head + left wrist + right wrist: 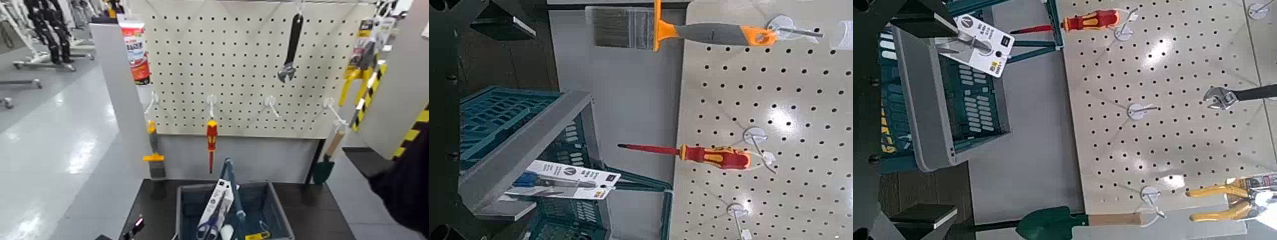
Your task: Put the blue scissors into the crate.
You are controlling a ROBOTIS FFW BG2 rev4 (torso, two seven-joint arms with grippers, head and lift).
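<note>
The blue scissors point(216, 205) on their white card stand tilted inside the crate point(281, 214), card top leaning on the rim near the blue arched handle point(231, 185). The left wrist view shows the card point(569, 178) resting over the crate's edge point(519, 140), apart from my gripper. My left gripper point(135, 226) sits low at the crate's left, open and holding nothing. The right wrist view shows the card point(978, 42) propped in the crate point(928, 110) from farther off. My right arm point(408, 185) hangs at the right, away from the crate.
Behind the crate a pegboard point(255, 76) carries a red-and-yellow screwdriver point(211, 137), an orange-handled brush point(153, 150), a wrench point(290, 51), a green trowel point(325, 163) and yellow pliers point(354, 80). The crate stands on a black table point(159, 198).
</note>
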